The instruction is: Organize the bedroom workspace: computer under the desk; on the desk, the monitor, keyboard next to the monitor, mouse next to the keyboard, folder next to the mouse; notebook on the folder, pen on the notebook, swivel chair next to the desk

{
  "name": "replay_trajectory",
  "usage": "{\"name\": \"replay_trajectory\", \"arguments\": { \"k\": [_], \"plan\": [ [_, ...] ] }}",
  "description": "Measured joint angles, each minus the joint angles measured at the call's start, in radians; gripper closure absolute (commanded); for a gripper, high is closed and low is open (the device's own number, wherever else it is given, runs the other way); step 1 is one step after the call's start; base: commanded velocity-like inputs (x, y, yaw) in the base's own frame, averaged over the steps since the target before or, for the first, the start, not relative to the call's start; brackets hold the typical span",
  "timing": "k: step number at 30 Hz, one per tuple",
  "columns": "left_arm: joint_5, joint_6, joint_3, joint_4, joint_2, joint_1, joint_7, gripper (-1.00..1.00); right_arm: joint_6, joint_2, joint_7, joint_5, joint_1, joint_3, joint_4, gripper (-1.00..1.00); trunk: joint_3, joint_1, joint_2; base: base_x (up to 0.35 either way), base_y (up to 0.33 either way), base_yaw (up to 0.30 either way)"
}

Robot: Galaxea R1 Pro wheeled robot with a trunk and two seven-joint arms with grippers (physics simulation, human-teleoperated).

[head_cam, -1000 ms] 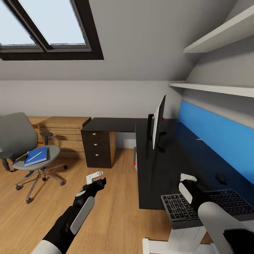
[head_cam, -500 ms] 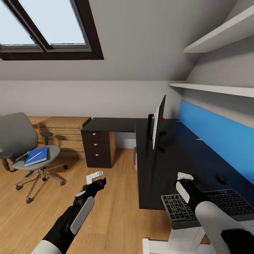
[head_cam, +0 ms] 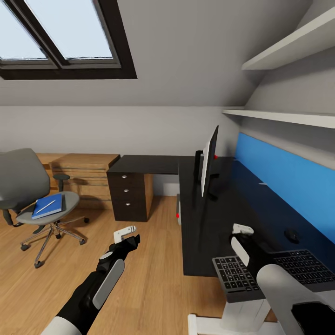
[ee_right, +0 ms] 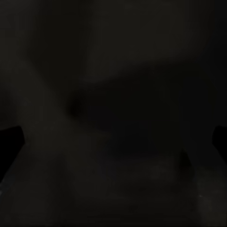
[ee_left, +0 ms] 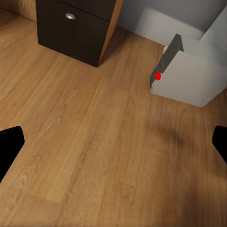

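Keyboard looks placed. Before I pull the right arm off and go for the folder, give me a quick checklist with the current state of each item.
1. Keyboard fully on desk: not ok, its near end overhangs the edge.
2. Monitor on desk: ok.
3. Mouse beside keyboard: ok.
4. Right gripper released: cannot tell.
5. Left gripper free: ok, fingers open over bare floor.
6. Folder on chair: ok.

A: The glossy black L-shaped counter [head_cam: 209, 223] is showing a bright blue back panel [head_cam: 284, 179].

B: And the grey upholstered swivel chair [head_cam: 28, 186] is carrying a flat bright blue folder [head_cam: 47, 206]; a red light is glowing on the silver-grey tower computer [ee_left: 189, 75].
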State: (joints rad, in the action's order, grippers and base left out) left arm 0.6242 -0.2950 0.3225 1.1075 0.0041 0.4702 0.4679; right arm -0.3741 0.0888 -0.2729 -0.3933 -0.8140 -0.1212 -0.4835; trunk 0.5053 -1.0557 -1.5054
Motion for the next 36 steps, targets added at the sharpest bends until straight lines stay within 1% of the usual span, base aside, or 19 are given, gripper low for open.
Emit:
{"name": "replay_trajectory", "arguments": {
  "k": [1,5,9,10,18,19,20,36],
  "plan": [
    [0.0,0.0,0.0,0.0,0.0,0.0,0.0,-1.0,-0.001,-0.001,0.0,0.0,0.0,-0.018,-0.005,-1.0,0.0,0.0,0.0,0.0,0.0,0.0],
    [0.0,0.0,0.0,0.0,0.0,0.0,0.0,-1.0,-0.003,-0.006,0.01,-0.001,0.0,-0.053,-0.01,-1.0,0.0,0.0,0.0,0.0,0.0,0.0],
    [0.0,0.0,0.0,0.0,0.0,0.0,0.0,-1.0,-0.005,-0.007,0.031,-0.001,0.0,-0.063,-0.012,-1.0,0.0,0.0,0.0,0.0,0.0,0.0],
    [0.0,0.0,0.0,0.0,0.0,0.0,0.0,-1.0,-0.008,-0.007,0.049,-0.001,0.0,-0.067,-0.012,-1.0,0.0,0.0,0.0,0.0,0.0,0.0],
    [0.0,0.0,-0.001,0.0,0.001,0.0,0.0,-1.0,-0.034,-0.009,0.064,-0.001,0.0,-0.071,-0.01,-1.0,0.0,0.0,0.0,0.0,0.0,0.0],
    [0.0,0.0,-0.001,0.0,0.001,0.0,0.0,-1.0,-0.067,-0.008,0.065,-0.002,0.0,-0.07,-0.011,-1.0,0.0,0.0,0.0,0.0,0.0,0.0],
    [0.0,0.0,-0.001,0.0,0.001,0.0,0.0,-1.0,-0.071,-0.008,0.065,-0.002,0.0,-0.07,-0.011,-1.0,0.0,0.0,0.0,0.0,0.0,0.0],
    [0.0,0.0,-0.001,0.0,0.001,0.0,0.0,-1.0,-0.082,-0.009,0.064,0.0,0.0,-0.069,-0.007,-1.0,0.0,0.0,0.0,-0.006,0.0,0.0]
  ]
}}
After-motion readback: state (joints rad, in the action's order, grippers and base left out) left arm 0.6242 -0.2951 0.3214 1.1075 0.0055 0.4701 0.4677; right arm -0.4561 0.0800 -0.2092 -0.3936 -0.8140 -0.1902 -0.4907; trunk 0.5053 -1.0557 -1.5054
